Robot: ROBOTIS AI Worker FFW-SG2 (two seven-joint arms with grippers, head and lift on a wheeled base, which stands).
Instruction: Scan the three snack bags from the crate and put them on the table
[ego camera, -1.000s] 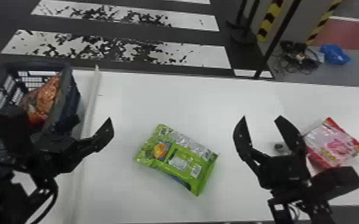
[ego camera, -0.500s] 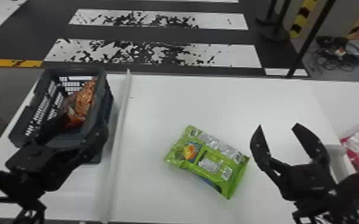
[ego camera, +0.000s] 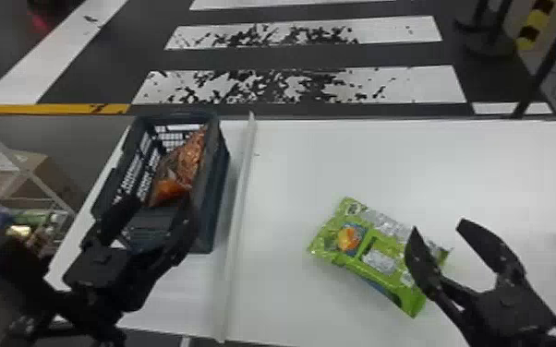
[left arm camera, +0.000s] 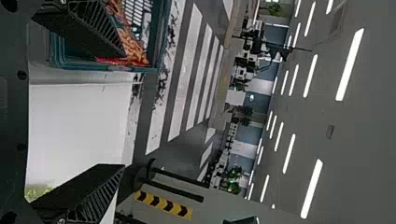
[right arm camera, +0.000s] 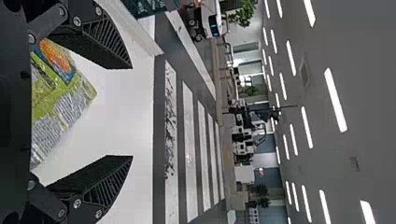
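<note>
One green bag (ego camera: 381,260) on tbl (ego camera: 411,161), pt. hidden by jaws of R gripper (ego camera: 438,224)

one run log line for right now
orange bag: in crate; green bag: on table; left gripper: open, at crate; right gripper: open, near green bag

L end effector (ego camera: 161,203) w/ fingers (ego camera: 117,221) apart, R end effector (ego camera: 438,225) ditto, both blk, tips pointing fwd
</note>
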